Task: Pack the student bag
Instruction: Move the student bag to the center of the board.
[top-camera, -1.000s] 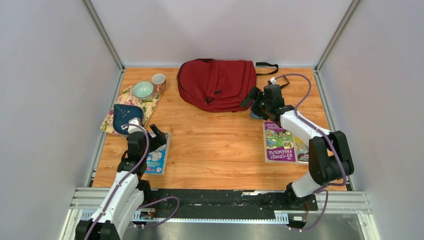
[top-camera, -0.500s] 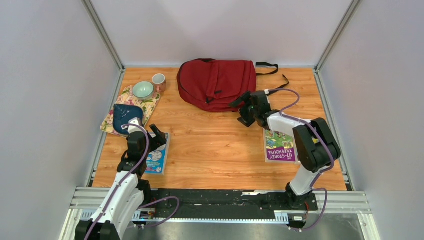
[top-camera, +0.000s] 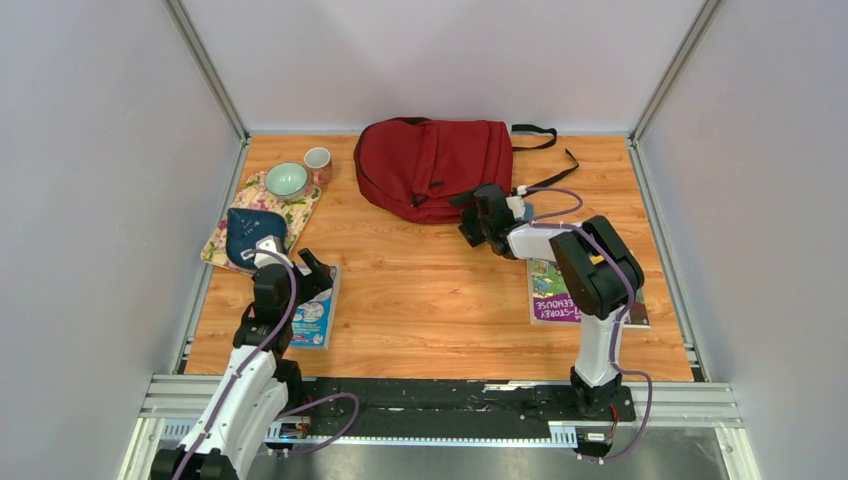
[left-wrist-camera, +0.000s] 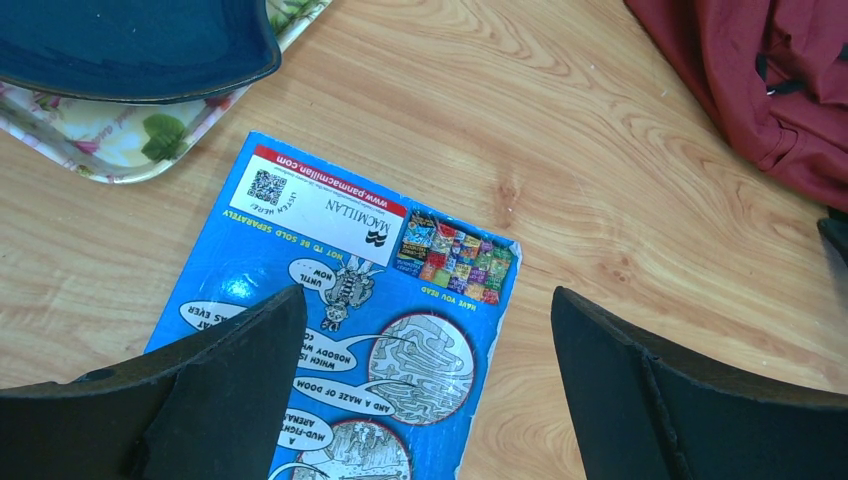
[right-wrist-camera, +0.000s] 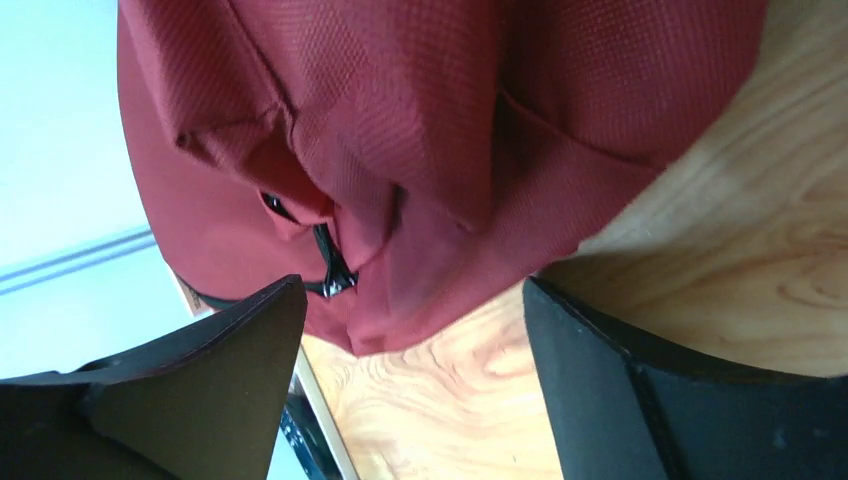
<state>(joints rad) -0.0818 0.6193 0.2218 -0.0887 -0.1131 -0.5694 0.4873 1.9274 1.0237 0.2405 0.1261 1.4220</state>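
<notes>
Swinging in from the bag's right flank over the last second, the right hand (top-camera: 468, 220) now sits low at the near right edge of the student bag (top-camera: 430, 165), fingers spread wide and gripping nothing. Its wrist view frames a black zipper pull (right-wrist-camera: 335, 275) between them. That reads as lining up to open the bag, which lies flat at the far side of the bench (top-camera: 430, 290), seemingly zipped, nothing packed yet.

The left hand (top-camera: 305, 270), well to the bag's near left, hovers unclenched and empty over a blue Macmillan book (left-wrist-camera: 400, 330). Near right of the bag a purple Treehouse book (top-camera: 557, 290) lies partly under the right arm. Left of the bag are a green bowl (top-camera: 286, 180), a mug (top-camera: 318, 160) and a floral tray (top-camera: 298, 212) bearing a dark blue dish (top-camera: 250, 232). Folds of red fabric crowd the pull, so pinching it cleanly may be fiddly
</notes>
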